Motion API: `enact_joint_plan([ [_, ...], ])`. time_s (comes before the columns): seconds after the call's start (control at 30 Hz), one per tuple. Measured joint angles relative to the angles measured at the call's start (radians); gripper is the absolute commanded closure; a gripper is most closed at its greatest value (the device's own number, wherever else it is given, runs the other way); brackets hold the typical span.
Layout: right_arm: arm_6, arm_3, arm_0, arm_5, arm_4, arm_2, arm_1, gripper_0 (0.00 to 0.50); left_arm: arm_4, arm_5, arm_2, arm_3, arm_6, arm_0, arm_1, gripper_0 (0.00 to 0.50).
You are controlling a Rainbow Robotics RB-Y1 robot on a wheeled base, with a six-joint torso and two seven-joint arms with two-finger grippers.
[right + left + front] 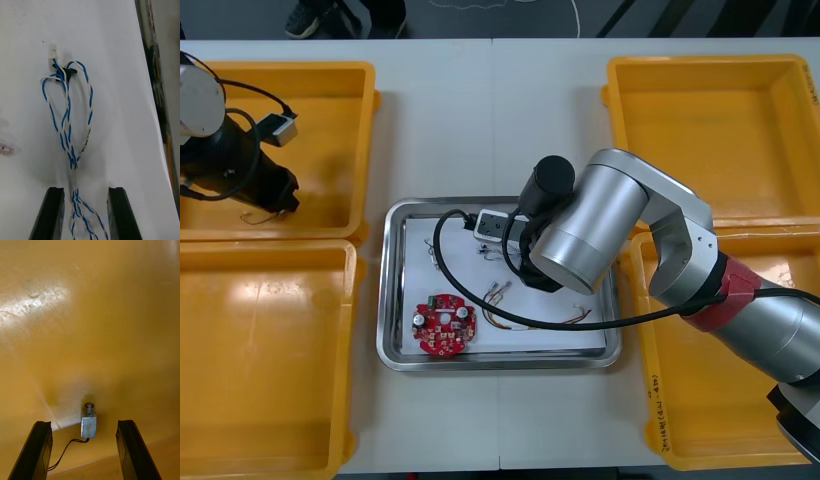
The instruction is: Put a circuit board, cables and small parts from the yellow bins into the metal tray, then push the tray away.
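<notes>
Loading is under way: the circuit board (pixel 444 325) already lies in the metal tray (pixel 392 300). The right claw (pixel 85 192) stands open over the tray's white floor, fingers either side of the blue and white cable (pixel 72 159). The cable runs lengthwise straight away from the claw, white plug farthest. Lifting clear looks like its next move. The left claw (pixel 84 424), open in the far left yellow bin (pixel 330 80), straddles a small metal part (pixel 89 426) whose stud end points away. It needs to lower and close.

The right arm (pixel 580 235) hides the middle of the metal tray (pixel 388 300).
</notes>
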Motion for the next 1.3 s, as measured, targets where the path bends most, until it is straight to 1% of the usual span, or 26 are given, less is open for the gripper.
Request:
enact_joint_plan([
  [0.03,0.000,0.000,0.000,0.000,0.000,0.000,0.000,0.004,-0.003,-0.002,0.000,0.000,0.000,0.002,-0.004,0.000],
  [0.07,0.000,0.000,0.000,0.000,0.000,0.000,0.000,0.000,-0.006,-0.003,0.000,0.000,0.000,0.004,-0.007,0.000],
  [0.33,0.000,-0.009,0.000,0.008,0.010,0.000,-0.002,0.000,-0.038,-0.031,0.000,0.000,0.000,0.021,-0.030,0.000],
  [0.6,0.000,-0.084,0.000,0.122,0.009,-0.037,-0.004,0.000,-0.055,-0.033,0.000,0.000,0.000,0.023,-0.039,0.000],
  [0.73,0.000,-0.122,0.000,0.181,-0.020,-0.099,-0.004,0.000,-0.059,-0.033,0.000,0.000,0.000,0.023,-0.039,0.000],
  [0.87,0.000,-0.161,0.000,0.276,-0.059,-0.190,-0.004,0.000,-0.064,-0.033,0.000,0.000,0.000,0.023,-0.039,0.012],
  [1.07,0.000,-0.211,0.004,0.411,-0.093,-0.333,-0.004,0.000,-0.072,-0.033,0.000,0.000,0.001,0.026,-0.039,0.021],
  [1.27,-0.005,-0.249,0.028,0.427,-0.105,-0.448,-0.004,0.000,-0.097,-0.033,0.000,0.000,0.001,0.026,-0.043,0.021],
  [1.3,-0.011,-0.260,0.035,0.427,-0.106,-0.463,-0.004,0.000,-0.101,-0.034,0.000,0.000,0.001,0.026,-0.044,0.030],
])
